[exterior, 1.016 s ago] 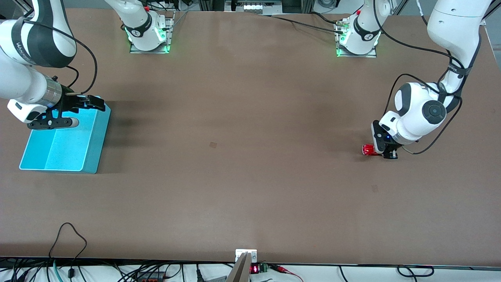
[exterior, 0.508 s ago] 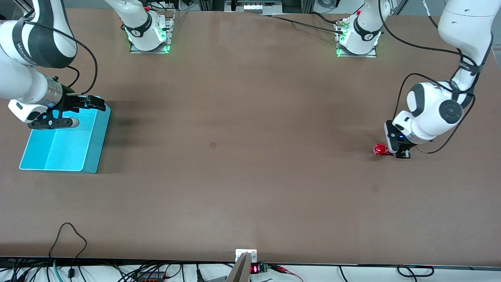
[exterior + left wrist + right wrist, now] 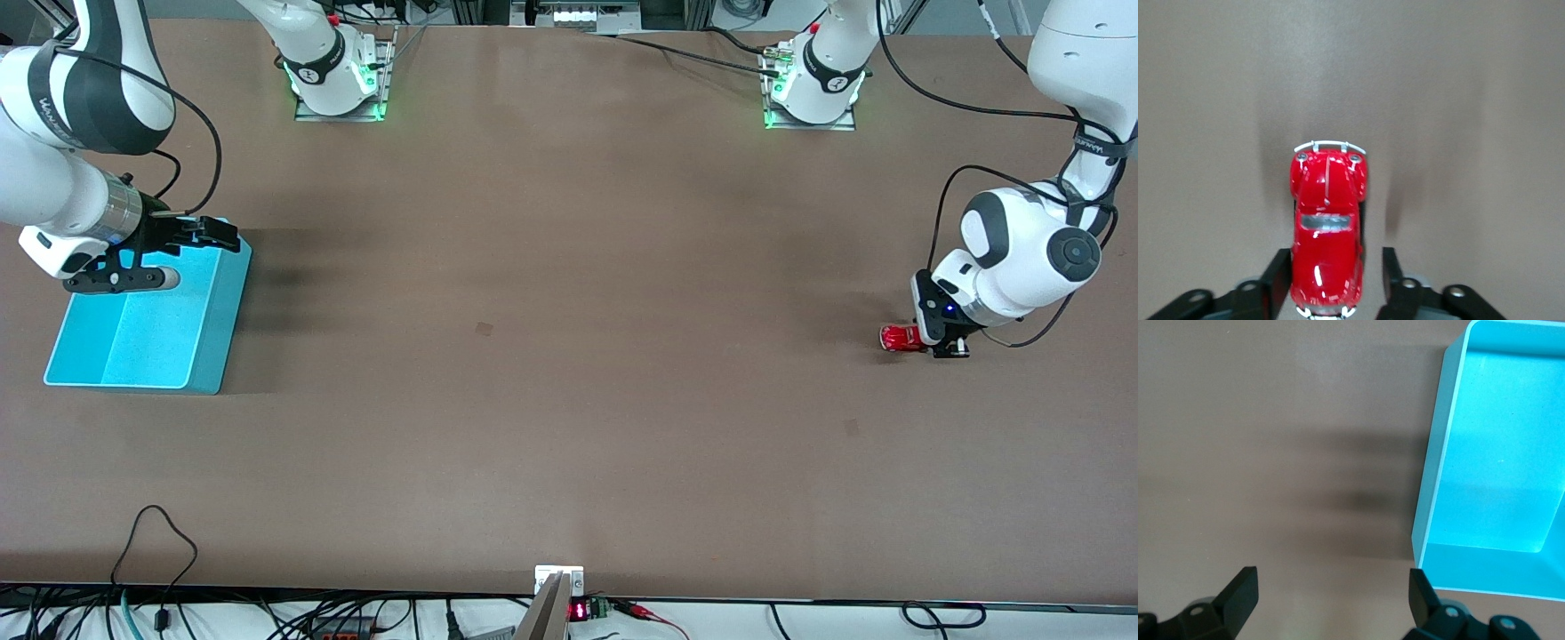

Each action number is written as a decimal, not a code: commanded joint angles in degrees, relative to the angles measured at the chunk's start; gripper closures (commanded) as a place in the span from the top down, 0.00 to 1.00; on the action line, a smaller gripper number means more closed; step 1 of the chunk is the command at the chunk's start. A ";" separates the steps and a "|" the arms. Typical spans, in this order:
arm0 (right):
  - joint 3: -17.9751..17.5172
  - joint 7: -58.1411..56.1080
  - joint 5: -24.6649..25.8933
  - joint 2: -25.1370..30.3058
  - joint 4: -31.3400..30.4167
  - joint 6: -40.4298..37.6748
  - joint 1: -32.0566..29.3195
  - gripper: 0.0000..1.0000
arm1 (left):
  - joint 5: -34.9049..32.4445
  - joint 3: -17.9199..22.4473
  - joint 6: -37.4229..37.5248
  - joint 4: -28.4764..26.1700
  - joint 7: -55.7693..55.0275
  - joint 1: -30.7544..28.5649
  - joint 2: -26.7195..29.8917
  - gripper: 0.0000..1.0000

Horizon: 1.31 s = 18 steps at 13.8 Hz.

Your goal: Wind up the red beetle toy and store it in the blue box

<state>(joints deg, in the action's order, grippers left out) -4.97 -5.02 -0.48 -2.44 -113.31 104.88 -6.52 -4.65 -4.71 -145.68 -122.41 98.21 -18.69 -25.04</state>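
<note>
The red beetle toy [image 3: 900, 339] stands on its wheels on the brown table, near the left arm's end. Its rear half lies between the fingers of my left gripper [image 3: 929, 343], which is low at the table. In the left wrist view the red beetle toy [image 3: 1328, 227] rests against one finger [image 3: 1275, 280], while a gap shows between it and the other finger [image 3: 1390, 273], so the gripper is open. The blue box [image 3: 133, 342] sits at the right arm's end. My right gripper [image 3: 182, 258] hangs open and empty over the box's edge farther from the front camera.
The blue box [image 3: 1498, 473] has nothing in it. Both arm bases [image 3: 338, 80] stand along the table's edge farthest from the front camera. Cables lie past the edge nearest that camera.
My left gripper has slid the beetle toy along the table toward the left arm's end, and its fingers have now parted from a shut grip. The right arm has not moved.
</note>
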 commanded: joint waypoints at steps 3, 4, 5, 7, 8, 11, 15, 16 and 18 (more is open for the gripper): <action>-0.12 -0.17 -0.14 1.04 -1.13 0.23 -0.60 1.00 | -0.36 -3.11 17.08 8.58 0.40 1.28 4.64 1.00; -0.12 -0.26 -0.14 1.04 -1.13 0.23 -0.69 1.00 | -0.36 -3.11 17.97 8.94 0.40 2.51 5.78 1.00; -0.12 -0.26 -0.14 1.04 -1.13 0.15 -0.60 1.00 | -0.36 -3.11 18.06 8.94 0.40 3.39 6.84 1.00; -0.12 -0.35 -0.14 1.04 -1.04 -0.12 -0.69 1.00 | 0.95 -3.20 17.98 8.94 0.58 5.06 8.34 1.00; -0.12 -0.52 -0.14 0.95 -0.95 -0.12 -0.69 1.00 | 2.87 -3.11 17.98 9.64 0.41 6.29 8.52 1.00; -0.12 -0.70 -0.14 0.77 -0.95 -0.21 -0.69 1.00 | 7.19 -3.02 17.89 10.53 -6.15 7.35 8.78 1.00; -0.12 -0.79 -0.14 0.69 -0.77 -0.82 -0.78 1.00 | 11.31 -3.02 17.19 12.27 -20.83 7.70 9.31 1.00; -0.12 -0.79 -0.14 0.69 -0.77 -0.82 -0.86 1.00 | 11.94 -3.02 16.75 12.63 -24.95 8.40 9.22 1.00; -0.12 -0.79 -0.14 0.60 -0.77 -0.82 -0.86 1.00 | 11.50 -3.02 10.72 12.72 -34.87 9.11 9.48 1.00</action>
<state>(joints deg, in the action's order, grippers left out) -4.79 -5.10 -0.48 -2.46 -113.52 104.45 -6.67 5.75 -8.08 -131.39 -110.29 71.32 -10.69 -16.22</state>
